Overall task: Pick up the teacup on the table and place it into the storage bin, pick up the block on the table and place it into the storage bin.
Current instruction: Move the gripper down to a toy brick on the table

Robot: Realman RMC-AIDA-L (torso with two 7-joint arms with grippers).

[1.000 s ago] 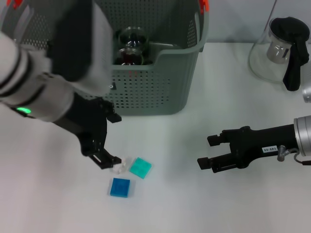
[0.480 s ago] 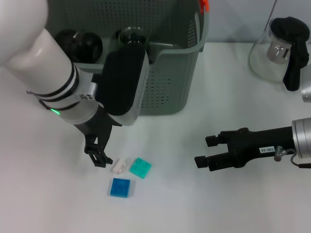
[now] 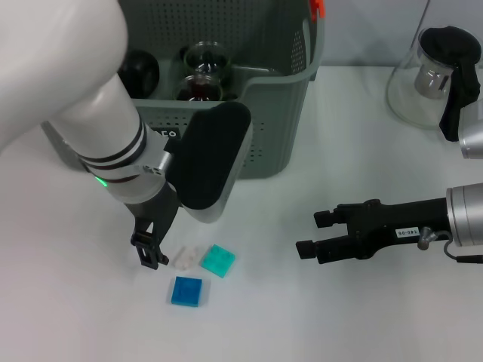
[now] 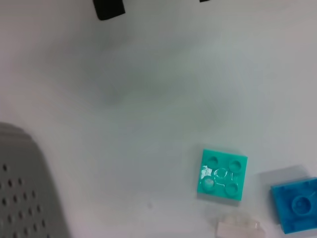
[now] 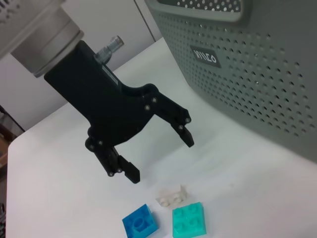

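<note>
Three small blocks lie together on the white table: a clear one [image 3: 185, 259], a teal one [image 3: 218, 261] and a blue one [image 3: 186, 291]. My left gripper [image 3: 153, 253] hangs just left of the clear block, low over the table. The right wrist view shows this left gripper [image 5: 157, 155] open with nothing in it, above the clear block [image 5: 172, 197], teal block [image 5: 188, 219] and blue block [image 5: 140, 222]. The grey-green storage bin [image 3: 249, 143] stands behind, with two glass teacups [image 3: 204, 59] inside. My right gripper [image 3: 308, 235] is open, right of the blocks.
A glass teapot [image 3: 436, 75] with a black lid and handle stands at the far right. A dark round object [image 3: 140, 69] lies in the bin beside the cups. The bin's label [image 5: 204, 55] faces the blocks. My left arm's bulk covers the bin's left part.
My left arm has swung across the bin's front and its gripper has edged down beside the clear block. The right gripper has slid slightly left. The blocks have not moved.
</note>
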